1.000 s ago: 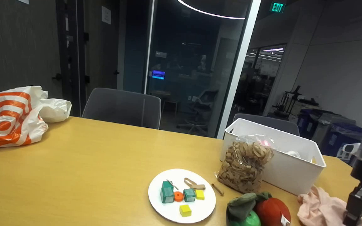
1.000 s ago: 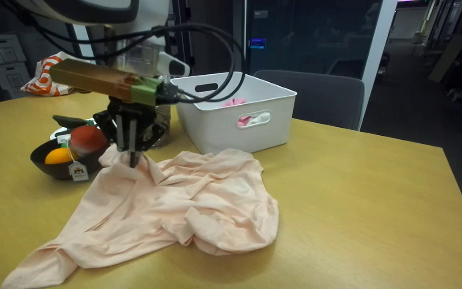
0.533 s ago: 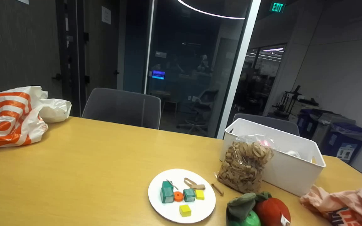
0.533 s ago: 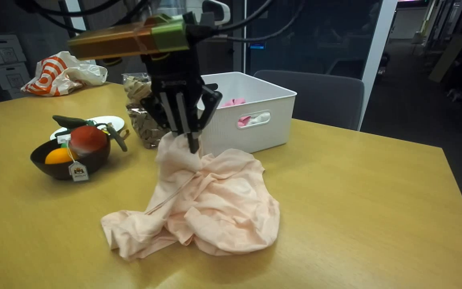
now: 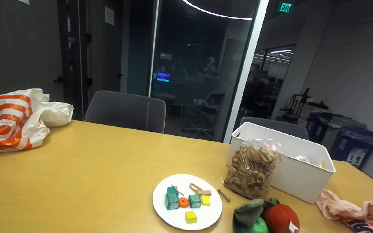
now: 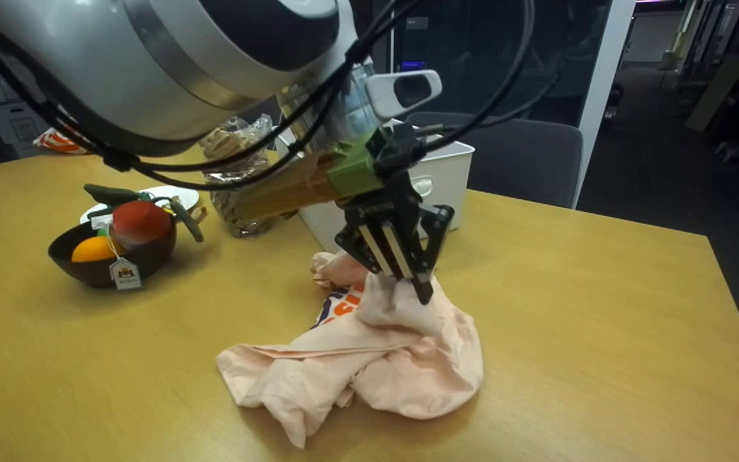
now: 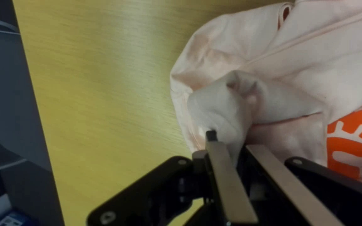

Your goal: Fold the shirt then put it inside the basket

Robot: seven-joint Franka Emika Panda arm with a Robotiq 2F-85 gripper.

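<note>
Pink shirt (image 6: 401, 353), and it's held! The hand (image 6: 410, 287) is closed on a pinched fold (image 7: 225, 106), and the wrist view backs that up: cloth bunched right up against the fingers (image 7: 229, 182). Most of the shirt lies below on the desk (image 6: 587, 333), crumpled, and in an exterior view one flap (image 6: 296, 394) trails to the near left, with orange-and-navy print (image 6: 341, 305) peeping out on the far side.

So folding looks to be the step in play, and early days at that: no neat edges, no tidy square, nothing fit for the basket (image 5: 299, 183). That stands just beyond the shirt; whether the two touch is hard to say. Off to the left sits the bowl (image 6: 89, 274), well apart.

What's wanted next? Probably laying that fold down over the body, low and smooth, then letting go. After that, surely, the near-left flap needs bringing in. Mind the bunching: one hand on limp cloth may simply drag the whole heap along. Only when it's a compact bundle would a lift across to the basket make sense, and then the drop inside.
</note>
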